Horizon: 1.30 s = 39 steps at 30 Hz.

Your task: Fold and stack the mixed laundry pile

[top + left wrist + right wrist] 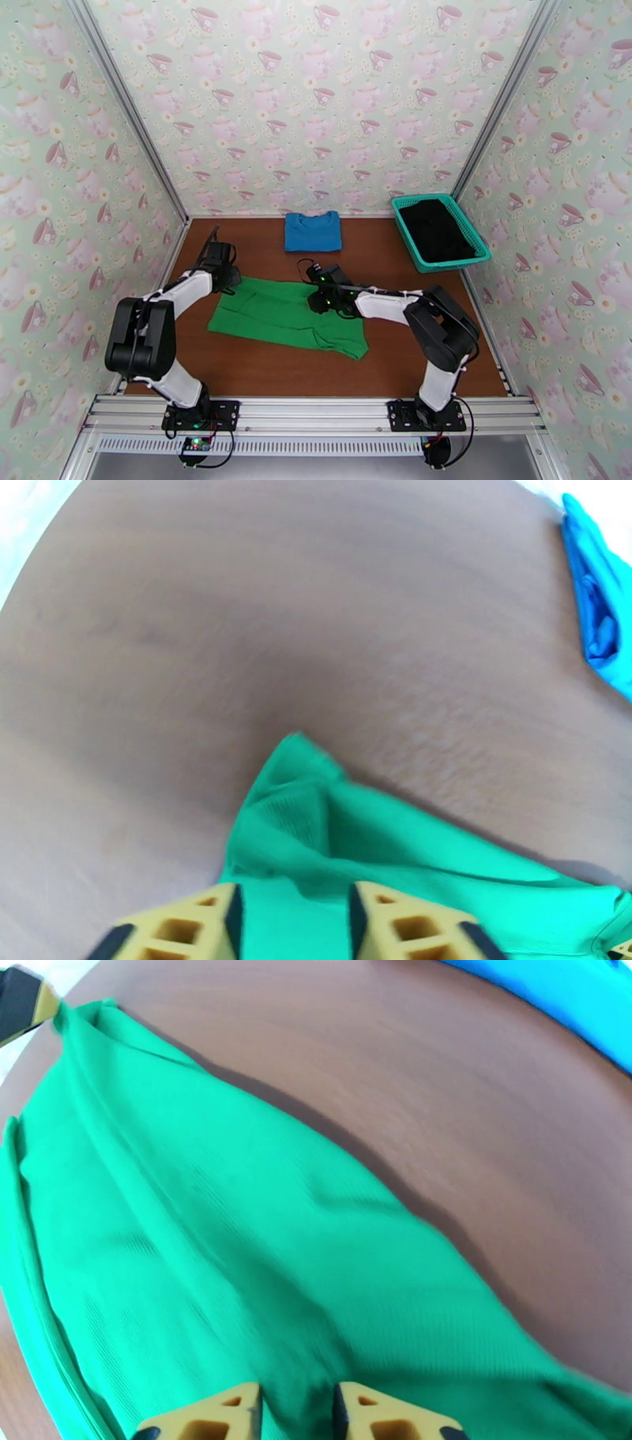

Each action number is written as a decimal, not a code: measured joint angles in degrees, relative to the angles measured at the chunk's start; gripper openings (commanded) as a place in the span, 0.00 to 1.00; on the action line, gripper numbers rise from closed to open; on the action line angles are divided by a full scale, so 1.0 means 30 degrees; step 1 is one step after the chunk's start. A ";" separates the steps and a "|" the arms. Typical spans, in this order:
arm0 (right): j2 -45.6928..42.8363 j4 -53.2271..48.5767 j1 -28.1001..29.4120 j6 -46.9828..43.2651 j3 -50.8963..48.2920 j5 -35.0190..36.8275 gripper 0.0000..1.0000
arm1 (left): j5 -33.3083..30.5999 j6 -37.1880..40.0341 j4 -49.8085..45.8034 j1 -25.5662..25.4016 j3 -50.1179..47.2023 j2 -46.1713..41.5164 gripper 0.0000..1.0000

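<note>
Green shirt (pixel 284 316) lies spread mid-worktop (pixel 379 260), a soft ridge along its left edge. Blue shirt (pixel 313 231) sits folded at the far side. Black garment (pixel 434 229) waits in the basket (pixel 405 230).

Left tool (pixel 294 910) is at the green's far-left corner, fingers spread, cloth loose between them. Right tool (pixel 296 1406) is over the green, in from the far edge, narrowly parted; I see no pinch.

For a clean fold I'd grip both far corners at matching depth, lift level, carry together, and lay edge to edge before letting go.
</note>
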 measured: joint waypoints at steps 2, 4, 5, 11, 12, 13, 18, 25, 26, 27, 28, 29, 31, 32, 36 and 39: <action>-0.1020 -0.0306 0.0000 0.0073 -0.0109 0.0386 0.36 | -0.0240 -0.0313 -0.0044 -0.0007 -0.0474 -0.0998 0.83; -0.2033 -0.0495 -0.0036 0.0073 0.0022 0.0656 0.35 | -0.0452 -0.0656 -0.0073 -0.0007 -0.0743 -0.2339 0.83; -0.2397 -0.0765 -0.0036 0.0073 0.0321 0.0729 0.34 | -0.0539 -0.0758 -0.0095 -0.0007 -0.0750 -0.3045 0.78; -0.0998 -0.1275 -0.0029 0.0503 0.3504 0.0335 0.23 | -0.0350 -0.1275 -0.0423 -0.0007 0.0481 -0.3206 0.00; -0.0459 -0.1239 -0.0036 0.0634 0.3912 0.0160 0.22 | -0.0175 -0.1290 -0.0641 -0.0007 0.0889 -0.2550 0.00; 0.0058 -0.1217 -0.0036 0.0780 0.4211 0.0000 0.21 | 0.0029 -0.1304 -0.0787 -0.0007 0.1326 -0.1792 0.00; 0.2368 -0.1202 -0.0029 0.1596 0.4350 -0.0947 0.15 | 0.1005 -0.1639 -0.0954 -0.0102 0.2375 0.1690 0.00; 0.2382 -0.0255 0.0211 0.2630 0.1290 -0.1625 0.14 | 0.1297 -0.1843 -0.1144 -0.0168 0.2346 0.2302 0.00; 0.2091 0.0313 0.0248 0.2805 0.0729 -0.1617 0.15 | 0.1290 -0.1843 -0.1188 -0.0189 0.2346 0.2295 0.00; 0.1654 0.0546 0.0262 0.2980 0.0182 -0.1588 0.16 | 0.1290 -0.1843 -0.1188 -0.0189 0.2346 0.2259 0.02; 0.1290 0.0597 0.0299 0.3126 -0.0262 -0.1537 0.18 | 0.1290 -0.1843 -0.1188 -0.0189 0.2324 0.2193 0.05; 0.0874 0.0634 0.0342 0.3271 -0.0787 -0.1443 0.21 | 0.1290 -0.1851 -0.1188 -0.0189 0.2259 0.2055 0.11; 0.0138 0.0408 0.0350 0.3490 -0.1370 -0.1035 0.30 | 0.1290 -0.1902 -0.1224 -0.0189 0.2004 0.1464 0.28; -0.0255 0.0000 0.0350 0.3519 -0.1479 -0.0699 0.34 | 0.1290 -0.1982 -0.1297 -0.0197 0.1872 0.0998 0.40; -0.2280 -0.2004 0.0372 0.3665 -0.1450 0.0976 0.40 | 0.1166 -0.2069 -0.1770 -0.0226 0.1792 -0.1421 0.68; -0.4022 -0.3978 0.0197 0.3789 -0.1158 0.2193 0.40 | 0.0772 -0.2106 -0.2645 -0.0226 0.2025 -0.3541 0.68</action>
